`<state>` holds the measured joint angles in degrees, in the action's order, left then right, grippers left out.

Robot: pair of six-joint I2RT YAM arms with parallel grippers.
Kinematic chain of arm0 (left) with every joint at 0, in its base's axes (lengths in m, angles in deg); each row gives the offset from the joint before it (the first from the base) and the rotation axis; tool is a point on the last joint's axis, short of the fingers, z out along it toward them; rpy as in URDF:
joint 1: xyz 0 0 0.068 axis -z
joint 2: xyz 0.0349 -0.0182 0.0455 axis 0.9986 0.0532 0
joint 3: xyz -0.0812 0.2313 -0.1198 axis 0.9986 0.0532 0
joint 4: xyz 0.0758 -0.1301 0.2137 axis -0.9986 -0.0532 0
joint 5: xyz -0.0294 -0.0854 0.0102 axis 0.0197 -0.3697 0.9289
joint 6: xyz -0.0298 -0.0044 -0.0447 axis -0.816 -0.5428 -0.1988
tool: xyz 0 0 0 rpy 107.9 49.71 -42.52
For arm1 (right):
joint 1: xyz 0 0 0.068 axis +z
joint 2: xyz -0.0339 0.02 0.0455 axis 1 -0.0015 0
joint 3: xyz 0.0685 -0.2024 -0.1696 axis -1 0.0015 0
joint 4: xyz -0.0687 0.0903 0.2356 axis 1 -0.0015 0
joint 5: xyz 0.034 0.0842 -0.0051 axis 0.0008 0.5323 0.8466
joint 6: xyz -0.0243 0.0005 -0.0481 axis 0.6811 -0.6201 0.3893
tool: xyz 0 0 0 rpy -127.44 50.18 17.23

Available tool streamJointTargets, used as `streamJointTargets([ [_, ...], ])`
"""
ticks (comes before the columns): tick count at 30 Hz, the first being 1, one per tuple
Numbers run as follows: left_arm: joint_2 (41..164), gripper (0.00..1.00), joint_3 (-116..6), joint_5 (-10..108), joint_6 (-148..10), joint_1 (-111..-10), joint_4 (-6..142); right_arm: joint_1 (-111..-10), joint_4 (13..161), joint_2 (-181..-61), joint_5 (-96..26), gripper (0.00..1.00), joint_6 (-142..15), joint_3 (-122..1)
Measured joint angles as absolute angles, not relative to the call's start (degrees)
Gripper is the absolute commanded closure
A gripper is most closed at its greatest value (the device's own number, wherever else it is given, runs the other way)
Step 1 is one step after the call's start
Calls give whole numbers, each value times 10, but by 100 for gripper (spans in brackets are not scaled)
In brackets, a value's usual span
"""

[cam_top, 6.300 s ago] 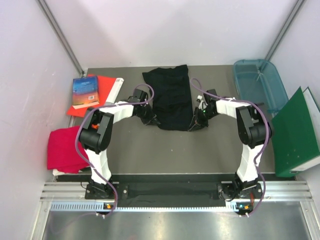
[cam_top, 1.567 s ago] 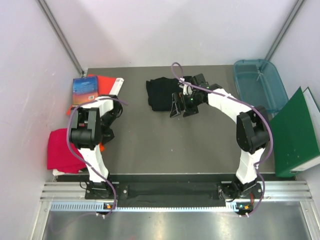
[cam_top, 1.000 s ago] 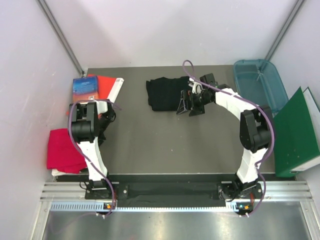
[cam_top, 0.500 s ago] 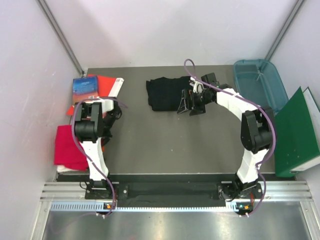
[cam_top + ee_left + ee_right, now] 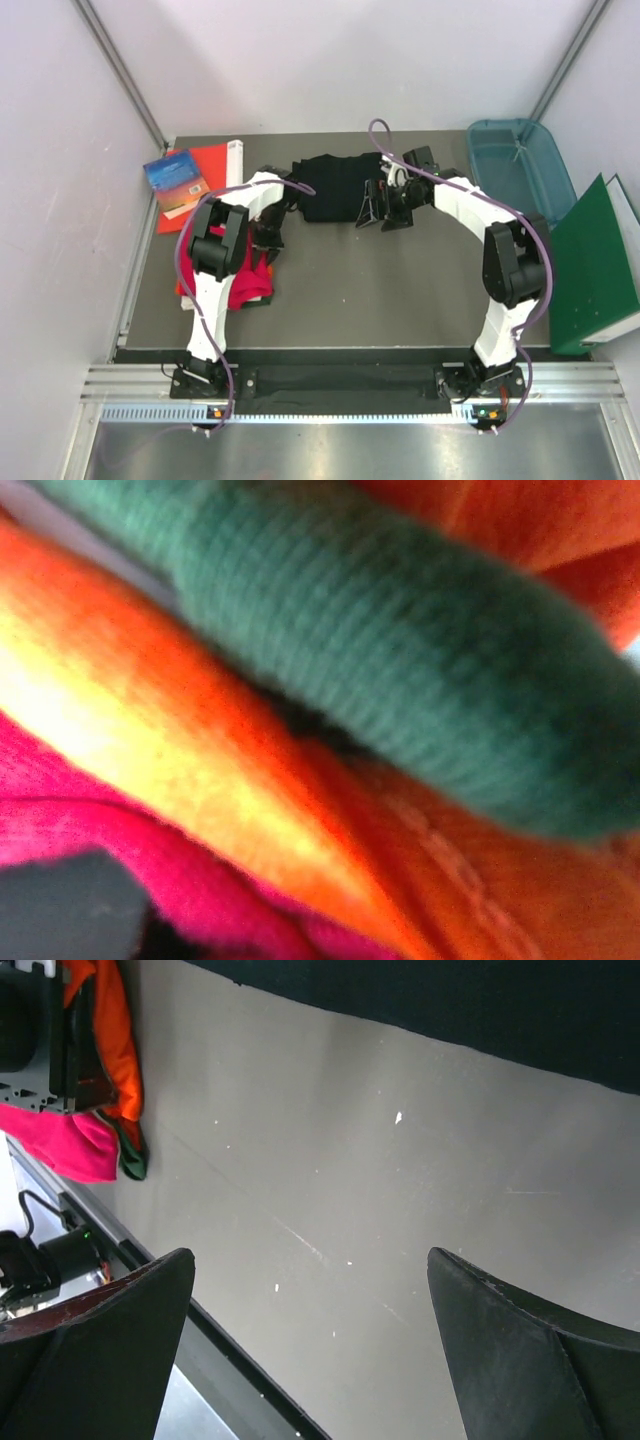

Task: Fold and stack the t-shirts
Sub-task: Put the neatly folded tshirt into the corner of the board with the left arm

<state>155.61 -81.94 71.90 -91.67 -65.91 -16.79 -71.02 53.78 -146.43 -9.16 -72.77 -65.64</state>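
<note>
Your L gripper (image 5: 266, 243) is clenched on the crimson-pink t-shirt (image 5: 250, 287), bunched below it. R gripper (image 5: 381, 212) gapes wide, black t-shirt (image 5: 328, 188) folded just left of it. Off its right sits the blue bin (image 5: 505, 175), contents unclear.

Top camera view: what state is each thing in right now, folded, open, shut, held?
black t-shirt, folded, lying flat.
crimson-pink t-shirt, bunched, gripped by the left gripper.
left gripper, shut on the crimson-pink t-shirt.
right gripper, open, holding nothing, beside the black t-shirt.
blue book, shut, lying on the red sheet.
green binder, shut.
</note>
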Motion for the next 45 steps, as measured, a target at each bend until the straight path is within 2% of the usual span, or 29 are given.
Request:
streamJointTargets([
  [20, 1575, 100, -896, 599, -937, -624, -159, -778, 613, -1446, -219, 0, -771, -604],
  [22, 1576, 86, -898, 599, -937, -621, -159, -778, 634, -1448, -222, 0, -774, -604],
  [23, 1577, 74, -898, 599, -937, -621, -159, -778, 647, -1451, -221, 1, -775, -604],
  [24, 1577, 46, -899, 599, -936, -621, -159, -778, 659, -1455, -220, 1, -776, -604],
  [26, 1576, 28, -899, 596, -936, -621, -158, -778, 692, -1471, -212, 0, -784, -604],
  [27, 1574, 10, -899, 580, -937, -621, -148, -778, 702, -1480, -208, 0, -788, -605],
  [30, 1564, 1, -899, 556, -935, -612, -121, -778, 727, -1519, -195, 0, -800, -610],
  [35, 1522, 1, -876, 539, -932, -602, -75, -775, 740, -1585, -179, 0, -815, -677],
  [37, 1497, 1, -863, 523, -933, -602, -47, -771, 746, -1610, -177, 6, -821, -708],
  [38, 1481, 1, -857, 515, -933, -603, -31, -769, 748, -1620, -176, 12, -823, -719],
  [39, 1464, 1, -850, 506, -934, -603, -13, -768, 752, -1625, -173, 26, -828, -724],
  [41, 1431, 1, -839, 491, -934, -603, 15, -763, 759, -1628, -169, 47, -835, -726],
  [42, 1413, 1, -837, 483, -934, -603, 26, -761, 760, -1630, -167, 73, -840, -727],
  [43, 1398, 1, -836, 478, -934, -603, 36, -759, 760, -1633, -163, 86, -844, -729],
  [44, 1384, 1, -836, 475, -933, -602, 46, -757, 759, -1637, -161, 94, -846, -733],
  [45, 1373, 1, -836, 473, -933, -602, 54, -756, 758, -1641, -158, 98, -846, -736],
])
